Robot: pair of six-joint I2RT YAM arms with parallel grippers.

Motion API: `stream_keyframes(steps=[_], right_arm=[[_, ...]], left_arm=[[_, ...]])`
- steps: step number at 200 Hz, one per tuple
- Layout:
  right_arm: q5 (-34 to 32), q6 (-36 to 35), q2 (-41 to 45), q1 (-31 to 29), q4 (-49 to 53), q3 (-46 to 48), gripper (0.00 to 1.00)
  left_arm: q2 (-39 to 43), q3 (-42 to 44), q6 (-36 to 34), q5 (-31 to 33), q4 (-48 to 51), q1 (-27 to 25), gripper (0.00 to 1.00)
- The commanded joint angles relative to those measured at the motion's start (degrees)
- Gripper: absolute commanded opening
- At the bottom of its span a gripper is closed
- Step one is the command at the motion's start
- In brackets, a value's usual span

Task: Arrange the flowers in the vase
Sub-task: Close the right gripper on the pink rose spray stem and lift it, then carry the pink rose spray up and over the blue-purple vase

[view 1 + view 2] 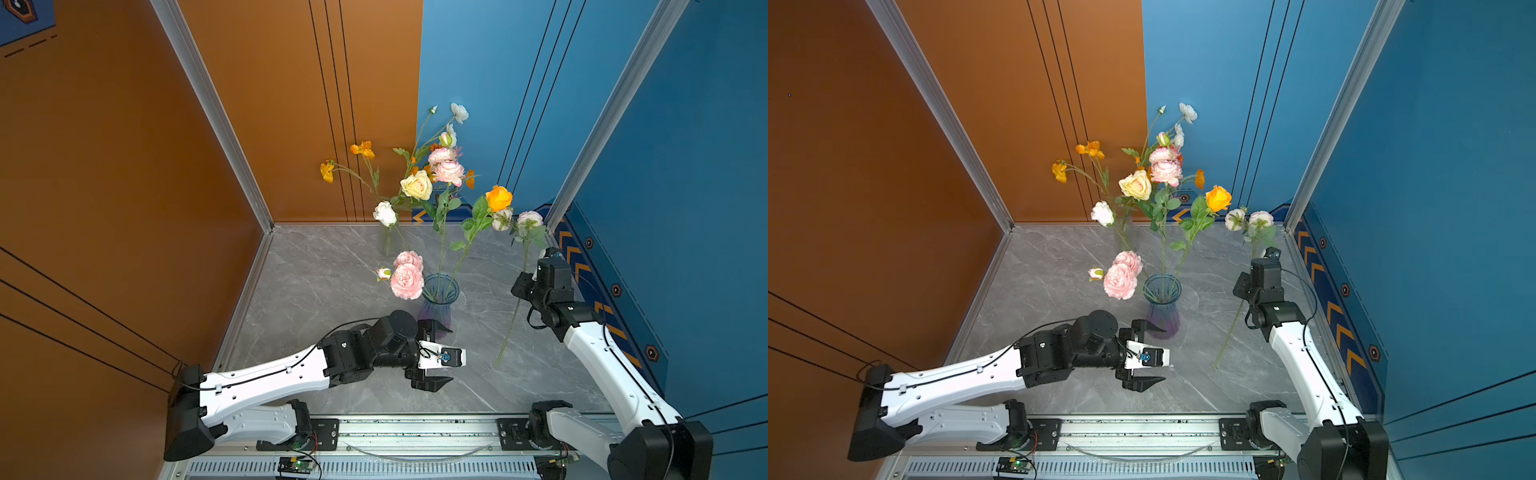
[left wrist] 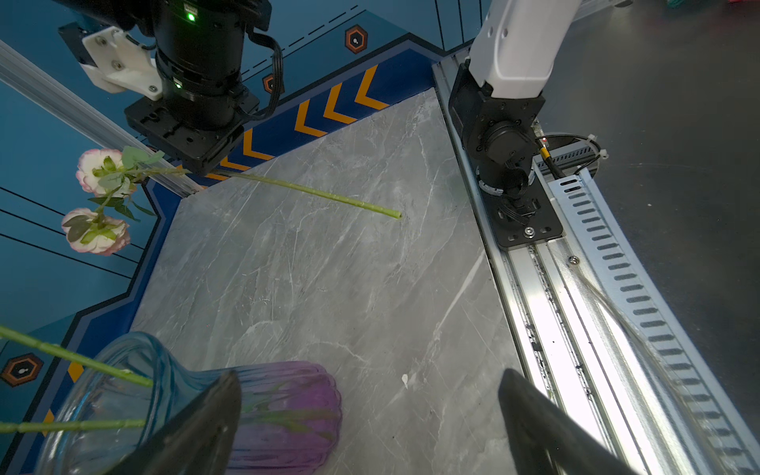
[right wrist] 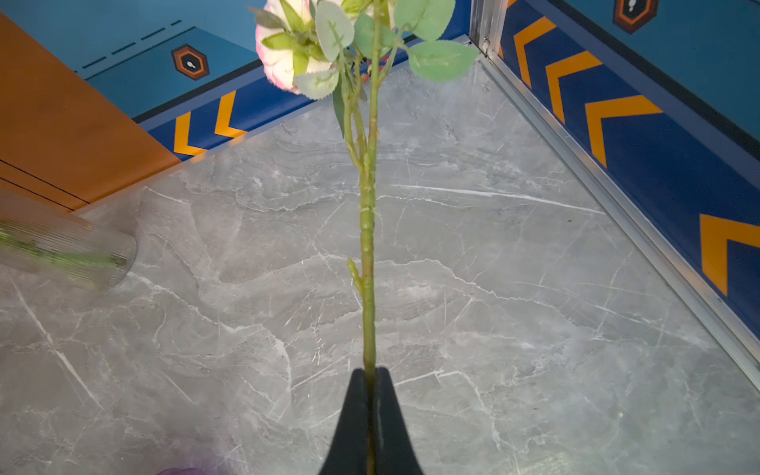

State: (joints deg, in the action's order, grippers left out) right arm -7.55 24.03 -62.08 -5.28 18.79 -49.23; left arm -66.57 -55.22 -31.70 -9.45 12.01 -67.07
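Observation:
A blue and purple glass vase (image 1: 441, 300) (image 1: 1162, 303) (image 2: 283, 407) stands mid-table and holds flowers: pink blooms (image 1: 406, 279), a cream rose (image 1: 417, 185) and an orange rose (image 1: 498, 198). My left gripper (image 1: 451, 354) (image 1: 1165, 354) (image 2: 370, 374) is open and empty, in front of the vase, with its fingers well above the tabletop. My right gripper (image 3: 372, 372) is shut on the green stem (image 3: 367, 246) of a flower with pale pink-edged blooms (image 1: 530, 219) (image 2: 103, 168). That flower hangs to the right of the vase, with its cut end (image 1: 496, 365) near the tabletop.
A clear ribbed vase (image 1: 386, 243) (image 3: 70, 255) at the back holds orange (image 1: 362, 149) and white flowers (image 1: 385, 213). Orange and blue walls close three sides of the grey marble tabletop (image 1: 332, 291). A metal rail (image 1: 415, 436) with both arm bases runs along the front edge.

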Motion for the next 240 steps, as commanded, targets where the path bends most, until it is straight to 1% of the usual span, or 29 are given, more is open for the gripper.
stream_keyframes(steps=[1, 24, 49, 93, 109, 135, 151, 164, 190, 210, 227, 240], right_arm=[[-0.6, 1.2, 2.4, -1.3, 1.7, -1.1, 0.00], [-2.1, 0.9, 4.8, -2.0, 1.3, -1.5, 0.00], [-1.8, 0.7, 6.4, -2.5, 1.8, -2.3, 0.00], [-5.8, 0.3, 11.0, -5.2, 0.7, -2.8, 0.00], [-8.7, -1.0, 13.3, -7.4, -0.4, -3.1, 0.00], [-16.0, -3.7, 16.9, -11.8, -2.1, -3.9, 0.00], [-20.8, -6.0, 17.9, -14.3, -2.8, -5.7, 0.00], [-23.4, -7.9, 18.1, -16.0, -3.6, -7.5, 0.00], [-27.1, -12.0, 19.1, -19.4, -10.2, -8.7, 0.00], [-28.7, -16.6, 19.2, -21.9, -16.4, -9.3, 0.00], [-28.8, -20.4, 18.5, -23.5, -21.5, -10.0, 0.00], [-27.3, -22.8, 17.6, -24.5, -26.2, -10.4, 0.00]], left_arm=[[1.2, 0.8, -0.6, -1.2, 0.2, 0.5, 0.98], [1.6, 0.8, -0.7, -1.1, 0.4, 0.5, 0.98], [2.1, 0.8, -0.7, -1.4, 0.3, 0.5, 0.98], [2.0, 0.9, -0.8, -0.8, 0.4, 0.7, 0.98], [2.1, 0.8, -1.0, -0.8, 0.5, 0.8, 0.98], [3.2, 0.6, -1.1, -1.8, 1.0, 1.7, 0.98], [4.9, -0.4, -0.6, -4.6, 2.0, 3.0, 0.98], [6.5, -0.1, -0.3, -7.4, 1.7, 4.3, 0.98], [7.3, -0.7, 2.0, -10.7, 1.8, 7.3, 0.98], [7.0, -0.9, 5.1, -10.0, 1.9, 7.2, 0.98], [7.4, 0.2, 7.6, -9.4, 1.5, 5.9, 0.98], [7.7, 1.1, 9.1, -6.3, 1.4, 4.9, 0.98]])
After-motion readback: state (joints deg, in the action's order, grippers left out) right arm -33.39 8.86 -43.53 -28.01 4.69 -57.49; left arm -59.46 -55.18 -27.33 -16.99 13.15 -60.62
